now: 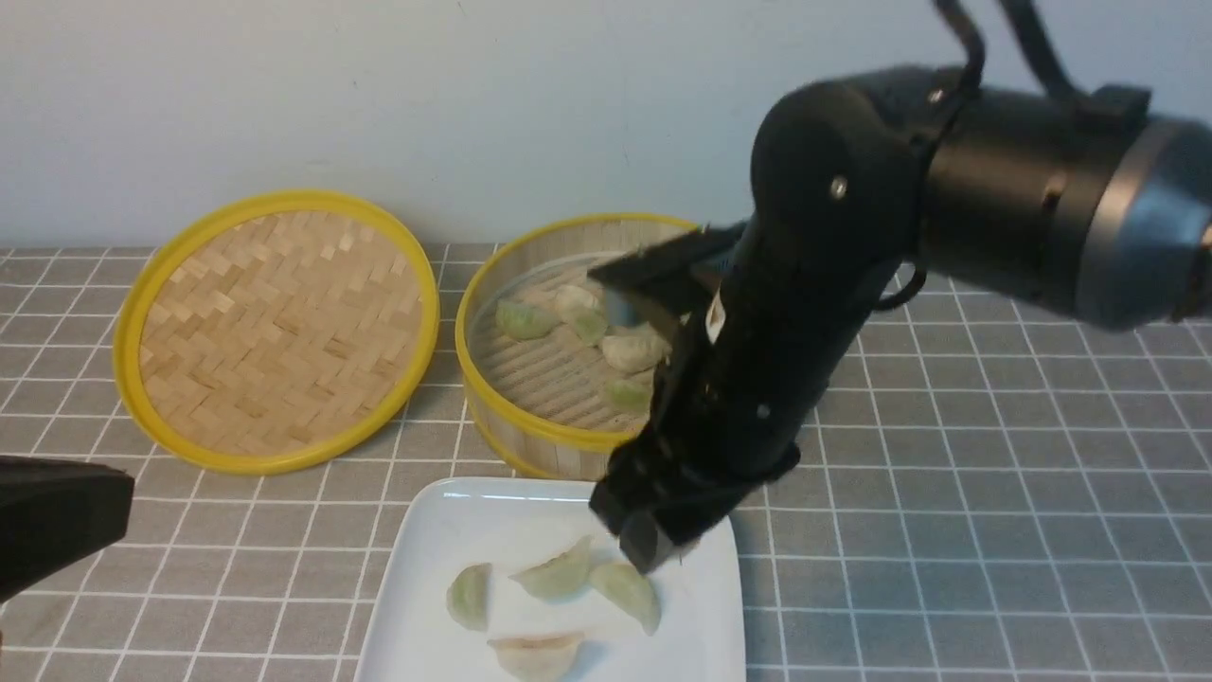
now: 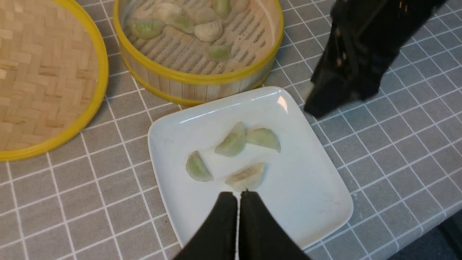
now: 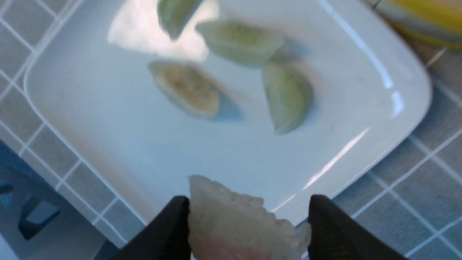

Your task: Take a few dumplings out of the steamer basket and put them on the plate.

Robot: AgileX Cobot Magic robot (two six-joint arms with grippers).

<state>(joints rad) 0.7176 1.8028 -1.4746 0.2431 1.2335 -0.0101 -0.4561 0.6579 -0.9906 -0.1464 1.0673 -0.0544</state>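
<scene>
Over the plate's [image 1: 426, 530] two o'clock corner, your right gripper [image 3: 249, 202] clasps a whitish dumpling [image 3: 238, 220], four dumplings [image 1: 559, 573] lie plated, several wait in the steamer basket [image 1: 530, 431] at twelve, and your left gripper [image 2: 238, 196] sits closed, empty.

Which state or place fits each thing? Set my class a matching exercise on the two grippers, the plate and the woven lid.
Things:
1. right gripper
2. left gripper
3. plate
4. woven lid

States or places:
A. carries four dumplings
B. shut, holding nothing
C. lies to the left of the steamer basket
D. grips a whitish dumpling

Pairs: 1-D, 2-B, 3-A, 4-C
</scene>
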